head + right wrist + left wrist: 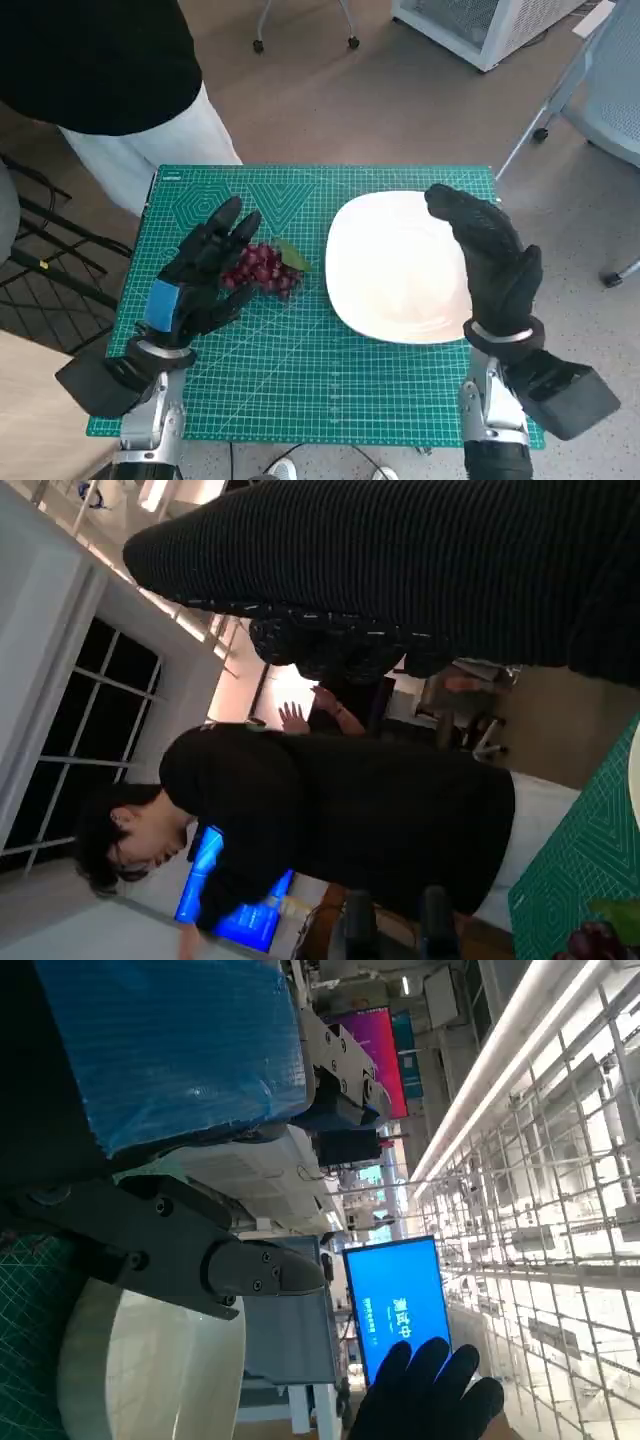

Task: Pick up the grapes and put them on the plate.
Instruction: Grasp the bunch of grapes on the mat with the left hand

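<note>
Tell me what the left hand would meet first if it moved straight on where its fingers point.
Nothing on the table: the black left hand hovers by the bunch of dark red grapes, fingers pointing forward and up above it. Height above is unclear.

Left hand (205, 265) black, blue-taped — right hand (495, 260) knit-gloved.

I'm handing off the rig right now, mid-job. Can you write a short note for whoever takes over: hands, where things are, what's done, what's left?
Left hand: open, fingers spread over the grapes; no grip visible.
Right hand: open, holds nothing, above the plate's right edge.
Grapes: on the green mat, just left of the plate, with a leaf on the plate side.
Plate: bare.
Done: left hand is at the grapes.
Left: grasp, lift, carry right, set them on the plate.
</note>
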